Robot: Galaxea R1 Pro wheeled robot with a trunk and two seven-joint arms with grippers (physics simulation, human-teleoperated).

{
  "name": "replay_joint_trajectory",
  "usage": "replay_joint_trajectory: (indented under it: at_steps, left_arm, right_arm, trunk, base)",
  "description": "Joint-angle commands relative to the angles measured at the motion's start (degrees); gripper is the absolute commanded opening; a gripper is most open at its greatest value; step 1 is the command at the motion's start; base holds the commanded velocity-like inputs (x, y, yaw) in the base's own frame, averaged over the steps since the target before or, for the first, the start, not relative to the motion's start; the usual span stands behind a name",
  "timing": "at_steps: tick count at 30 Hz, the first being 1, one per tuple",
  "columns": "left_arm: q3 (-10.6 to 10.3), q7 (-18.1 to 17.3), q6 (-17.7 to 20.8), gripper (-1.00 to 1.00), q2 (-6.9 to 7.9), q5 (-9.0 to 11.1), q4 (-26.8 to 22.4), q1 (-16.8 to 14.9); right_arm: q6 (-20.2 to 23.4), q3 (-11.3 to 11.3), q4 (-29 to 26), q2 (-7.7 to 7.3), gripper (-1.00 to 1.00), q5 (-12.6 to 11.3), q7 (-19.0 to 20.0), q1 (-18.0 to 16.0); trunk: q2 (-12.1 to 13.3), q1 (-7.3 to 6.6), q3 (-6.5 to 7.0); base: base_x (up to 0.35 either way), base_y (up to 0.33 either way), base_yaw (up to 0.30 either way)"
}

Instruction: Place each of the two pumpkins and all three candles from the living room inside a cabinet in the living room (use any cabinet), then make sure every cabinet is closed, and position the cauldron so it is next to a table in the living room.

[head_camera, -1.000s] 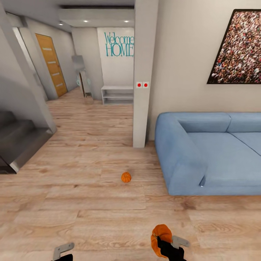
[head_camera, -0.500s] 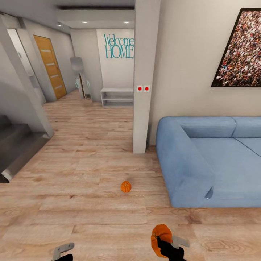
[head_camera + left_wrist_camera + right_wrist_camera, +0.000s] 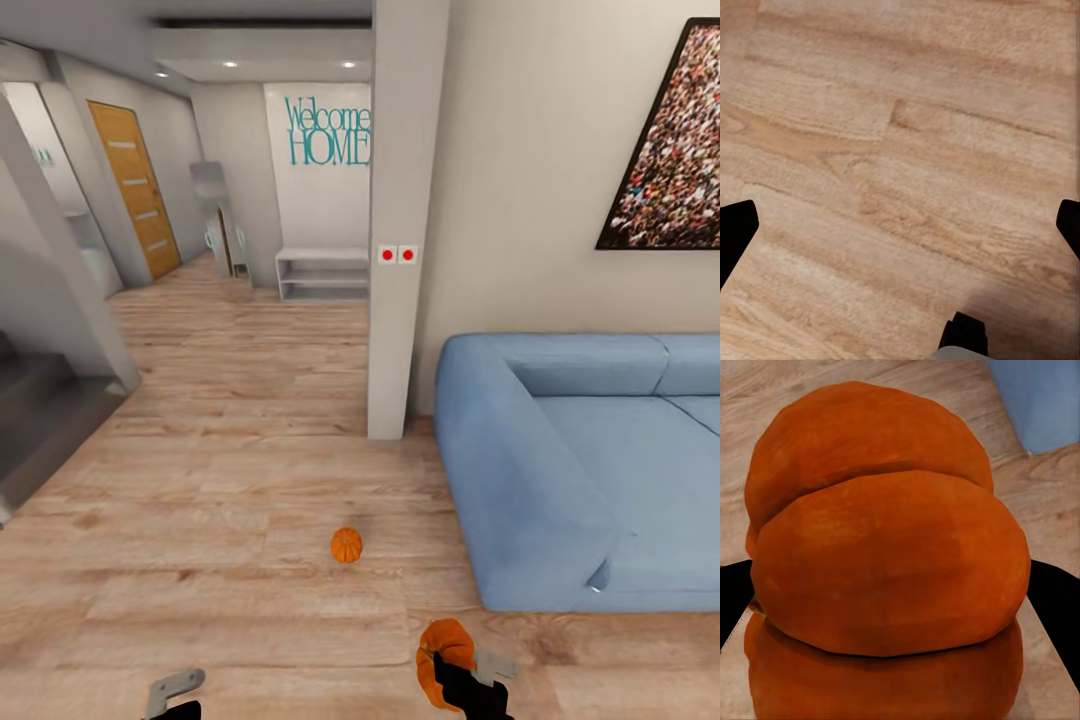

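Pumpkin one [image 3: 889,562] sits clamped in our right gripper [image 3: 462,672], black fingers pressing its ribbed flanks; it looks rigid and light, though the rounded skin could slip, so we judge a grip across the widest part safest. Our left gripper [image 3: 900,225] hangs spread wide and empty above the wooden floor [image 3: 240,420]. Further out, the second pumpkin [image 3: 346,545] rests on that floor, near the blue sofa [image 3: 560,480] and short of the pillar [image 3: 398,250]. We would take it from above, around its belly.
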Motion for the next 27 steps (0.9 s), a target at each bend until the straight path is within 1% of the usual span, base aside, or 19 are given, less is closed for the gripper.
replay_joint_trajectory:
  at_steps: [1,18,27]
  left_arm:
    - [-0.49,0.26,-0.14,1.0,0.03,0.49,-0.03,-0.03]
    - [-0.44,0.24,-0.14,1.0,0.04,0.49,-0.03,-0.03]
    - [-0.44,0.25,-0.14,1.0,0.04,0.49,-0.03,-0.03]
  right_arm:
    - [-0.18,0.51,-0.03,0.0,-1.0,-0.21,-0.34,-0.05]
    - [-0.18,0.51,-0.03,0.01,-1.0,-0.22,-0.34,-0.04]
    - [-0.18,0.51,-0.11,0.0,-1.0,-0.05,-0.34,-0.04]
  trunk:
    - [-0.04,0.04,-0.06]
    - [-0.04,0.04,-0.06]
    - [-0.04,0.04,-0.06]
  base:
    - [0.332,0.0,0.0]
    - [0.332,0.002,0.0]
    - [0.317,0.115,0.0]
